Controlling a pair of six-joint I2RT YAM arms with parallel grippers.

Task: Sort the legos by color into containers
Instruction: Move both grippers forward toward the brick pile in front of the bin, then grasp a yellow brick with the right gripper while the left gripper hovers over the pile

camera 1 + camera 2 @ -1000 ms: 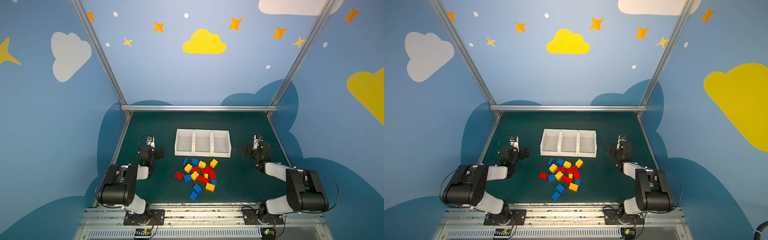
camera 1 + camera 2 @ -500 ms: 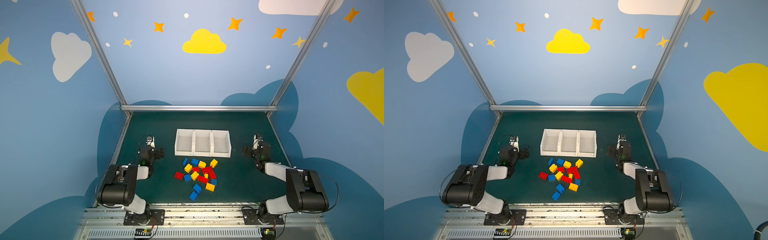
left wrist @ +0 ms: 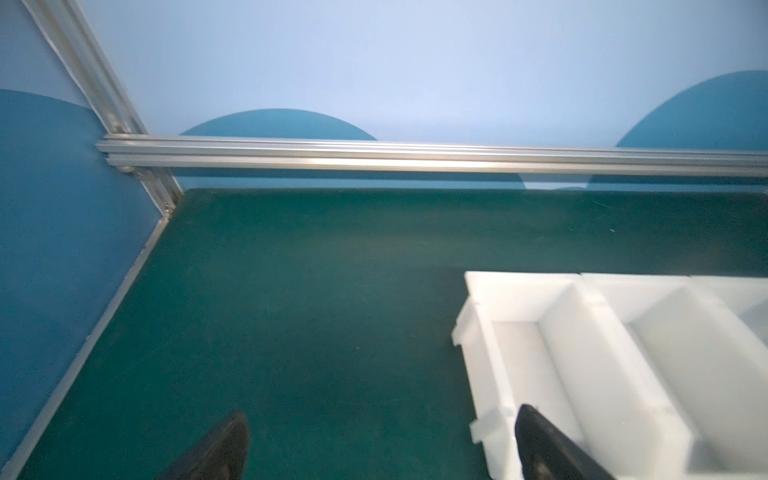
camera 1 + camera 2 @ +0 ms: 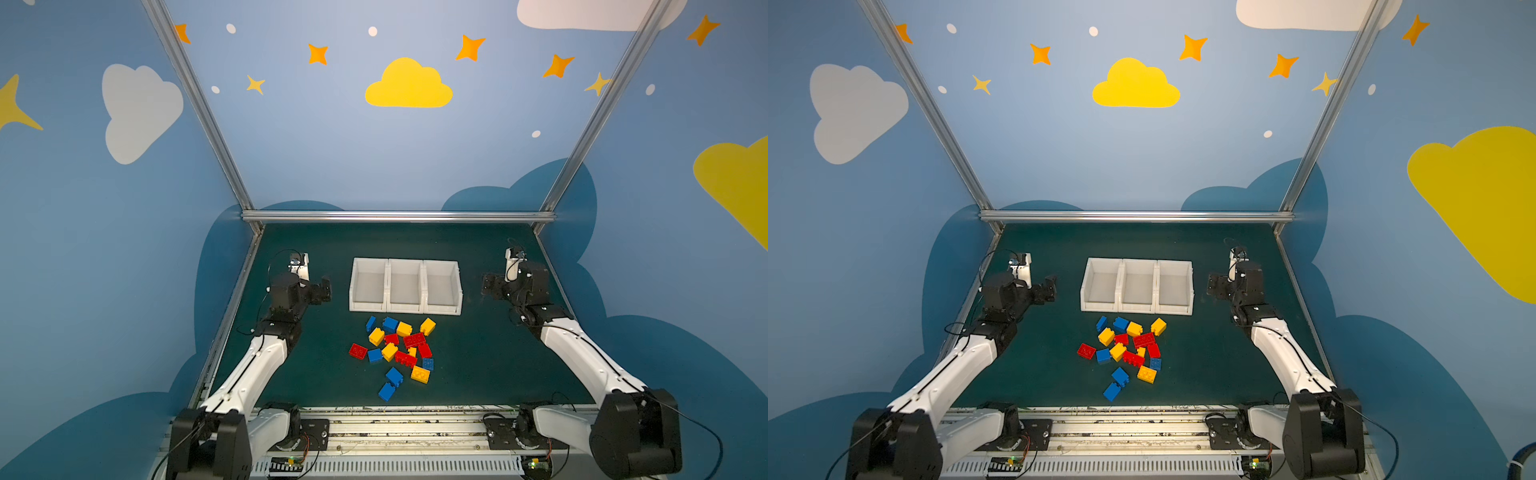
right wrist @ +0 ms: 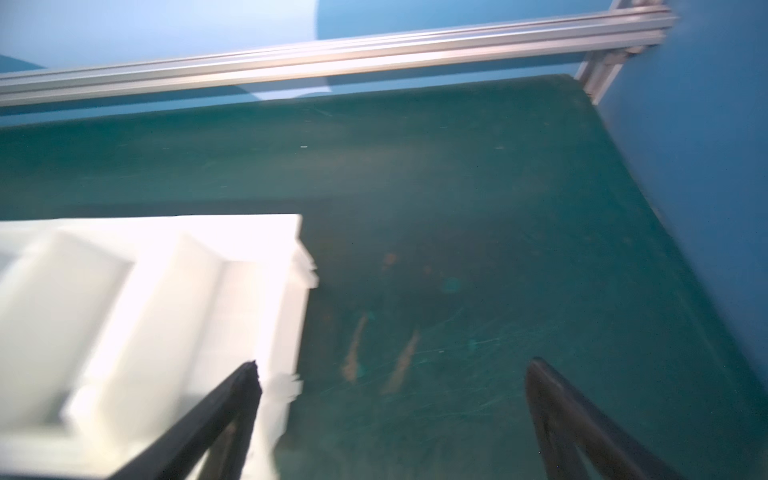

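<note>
In both top views the three white containers [image 4: 387, 286] [image 4: 1120, 286] stand as a joined row mid-tabletop [image 4: 478, 357] [image 4: 1204, 357], their floors bare. The red, blue and yellow legos [image 4: 414, 340] [image 4: 1144, 340] lie in a loose heap on the green surface just in front of the row. The left hand [image 4: 323, 289] [image 4: 1048, 289] hangs beside the row's left end and the right hand [image 4: 490, 286] [image 4: 1217, 286] beside its right end, both apart from the bins and holding nothing. In the left wrist view the left hand [image 3: 382, 413] has its dark fingers spread wide over bare tabletop, and one finger overlaps the end bin's corner. In the blurred right wrist view the right hand [image 5: 393, 365] is likewise spread wide, with the end bin beside one finger.
</note>
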